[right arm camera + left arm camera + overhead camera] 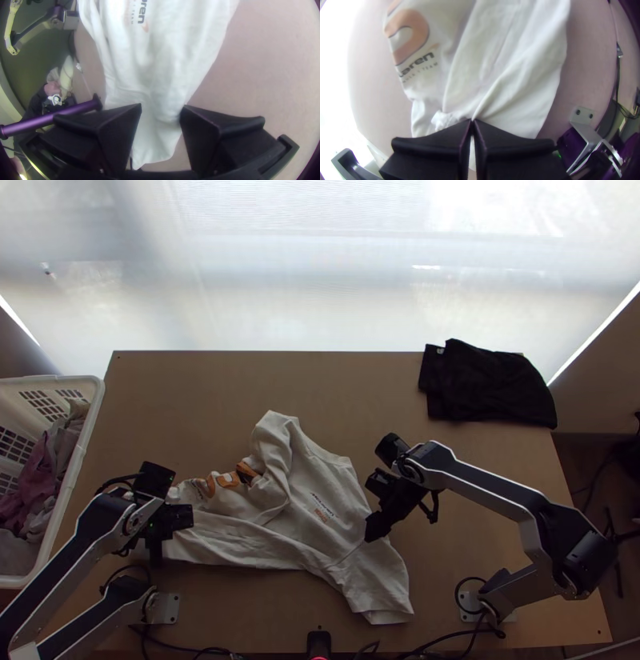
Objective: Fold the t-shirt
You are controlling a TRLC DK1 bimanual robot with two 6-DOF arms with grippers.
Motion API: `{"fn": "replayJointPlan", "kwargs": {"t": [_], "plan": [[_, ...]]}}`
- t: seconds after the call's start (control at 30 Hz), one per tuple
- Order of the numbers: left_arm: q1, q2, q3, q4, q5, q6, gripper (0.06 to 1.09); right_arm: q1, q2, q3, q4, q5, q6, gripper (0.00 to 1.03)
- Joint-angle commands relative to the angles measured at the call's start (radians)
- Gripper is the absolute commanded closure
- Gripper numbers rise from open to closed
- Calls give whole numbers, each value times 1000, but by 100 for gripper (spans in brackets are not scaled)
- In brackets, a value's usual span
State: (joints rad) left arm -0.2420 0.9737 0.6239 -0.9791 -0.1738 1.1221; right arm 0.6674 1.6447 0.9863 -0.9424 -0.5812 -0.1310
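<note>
1. While the t-shirt (316, 532) lies rumpled on the table (200, 420), its body makes a long strip running from the left fingers (472, 123) at one end to the right fingers (373, 532) beside the sleeve end.
2. The left fingers are pressed together at the t-shirt's narrow end, apparently the hem, with creases running into their tips; I judge that they have a pinch of it.
3. The right fingers stand well apart over the t-shirt's shoulder area, with white fabric below and between them. They have not closed on anything; whether they touch the cloth, I cannot tell.
4. From the t-shirt's wide end, the near sleeve (386, 600) points to the table's near edge and the far sleeve (274, 424) sticks out the opposite way. The right fingers are closer to the near sleeve, so the next grip probably belongs to them.
5. The coming move likely turns on getting both ends held along that long axis, so the t-shirt can be straightened before folding. Closing on a single layer there could leave the underside wrinkled.
6. Beyond the t-shirt's hem end stands a basket (87, 436) with clothes in it; past its shoulder end, toward the table's far side, lies some black cloth (488, 384).
</note>
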Motion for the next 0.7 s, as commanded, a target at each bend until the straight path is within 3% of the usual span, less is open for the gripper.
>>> {"fn": "replayJointPlan", "kwargs": {"t": [0.0, 0.1, 0.13, 0.37, 0.5, 0.67], "plan": [[21, -55, 79, -9, 16, -2, 105, -5, 1, 0, 25, -19, -13, 78], [24, -109, 120, -18, 34, -5, 105, -6, -8, -5, 39, -22, -18, 98], [29, -127, 137, -20, 37, -10, 105, -12, -16, -5, 37, -25, -21, 100], [141, -219, 326, -35, 97, -41, 105, -157, -166, 68, -45, -32, -24, 100], [267, -236, 419, -32, 168, -41, 105, -273, -215, 181, -162, -37, -36, 100], [351, -263, 473, 62, 218, -77, 105, -437, -261, 307, -243, -46, -28, 100]]}}
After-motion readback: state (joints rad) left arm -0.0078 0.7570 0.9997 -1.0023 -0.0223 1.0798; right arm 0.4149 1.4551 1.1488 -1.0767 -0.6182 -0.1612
